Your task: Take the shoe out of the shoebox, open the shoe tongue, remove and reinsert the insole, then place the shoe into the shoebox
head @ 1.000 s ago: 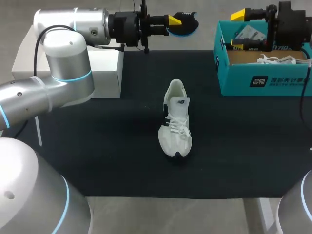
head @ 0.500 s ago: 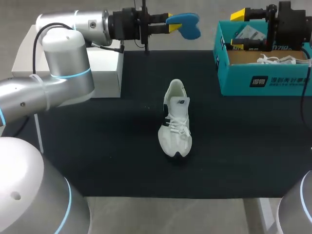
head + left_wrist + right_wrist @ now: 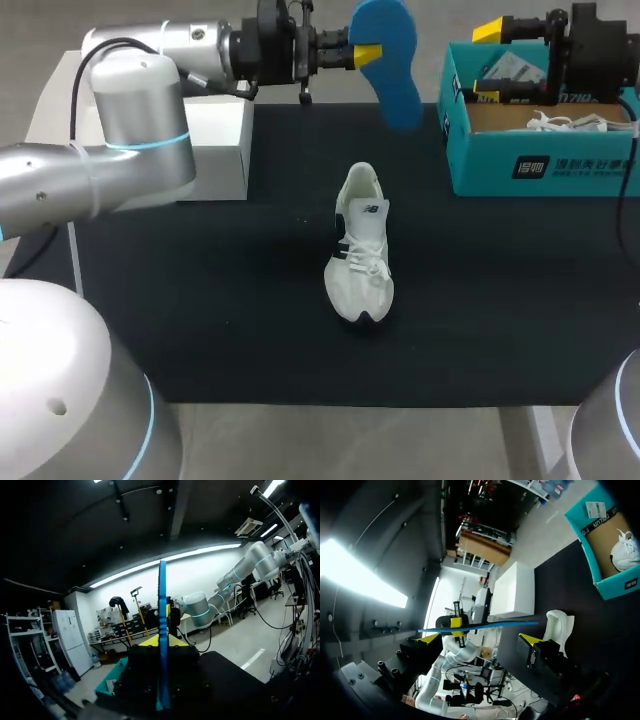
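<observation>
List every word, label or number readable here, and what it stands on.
Shoebox front: white logo and characters, too blurred to read.
Shoebox end, right wrist view: white sticker, too small to read.
Shoe tongue: dark mark, too small to read.
Right claw body: pale characters, blurred.
Blue insole in left claw: no print shows.

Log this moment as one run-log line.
stage: insole out | left gripper: shut on insole, held above table | right gripper: open, by shoebox | shoe: upright on table, outside shoebox
</observation>
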Tool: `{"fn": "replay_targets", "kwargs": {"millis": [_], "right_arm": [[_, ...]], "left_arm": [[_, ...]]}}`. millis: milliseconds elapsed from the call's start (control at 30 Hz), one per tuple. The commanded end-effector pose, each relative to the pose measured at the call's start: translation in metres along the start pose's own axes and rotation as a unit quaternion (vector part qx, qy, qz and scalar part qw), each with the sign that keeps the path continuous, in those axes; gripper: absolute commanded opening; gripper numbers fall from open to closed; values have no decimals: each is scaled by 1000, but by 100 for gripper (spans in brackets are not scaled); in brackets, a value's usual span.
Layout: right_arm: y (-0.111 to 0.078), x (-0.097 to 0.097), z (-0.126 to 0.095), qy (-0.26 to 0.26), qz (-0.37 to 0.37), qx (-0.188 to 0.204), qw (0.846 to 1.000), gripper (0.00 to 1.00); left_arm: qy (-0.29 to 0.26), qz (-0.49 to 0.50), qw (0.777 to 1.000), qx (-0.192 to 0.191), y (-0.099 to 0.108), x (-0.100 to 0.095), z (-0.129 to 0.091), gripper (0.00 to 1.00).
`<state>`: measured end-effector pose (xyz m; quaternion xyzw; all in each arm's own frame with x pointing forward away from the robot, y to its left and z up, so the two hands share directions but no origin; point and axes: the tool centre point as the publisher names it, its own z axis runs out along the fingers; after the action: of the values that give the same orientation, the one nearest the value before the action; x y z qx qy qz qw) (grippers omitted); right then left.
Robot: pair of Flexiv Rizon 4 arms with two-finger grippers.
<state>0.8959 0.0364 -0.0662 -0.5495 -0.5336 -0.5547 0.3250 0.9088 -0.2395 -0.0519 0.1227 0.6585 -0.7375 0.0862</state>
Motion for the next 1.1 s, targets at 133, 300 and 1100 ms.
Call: {"fn": "replay_targets", "kwargs": {"millis": [133, 300, 1100], "right_arm": [[0, 0, 1, 0, 0, 0, 1000, 100], [0, 0, 1, 0, 0, 0, 1000, 100], [0, 0, 1, 0, 0, 0, 1000, 100]], "left_arm": [[76, -436, 890, -112, -7, 2, -6, 0], [76, -436, 890, -112, -7, 2, -6, 0], [179, -786, 590, 48, 14, 9, 0, 0]]}}
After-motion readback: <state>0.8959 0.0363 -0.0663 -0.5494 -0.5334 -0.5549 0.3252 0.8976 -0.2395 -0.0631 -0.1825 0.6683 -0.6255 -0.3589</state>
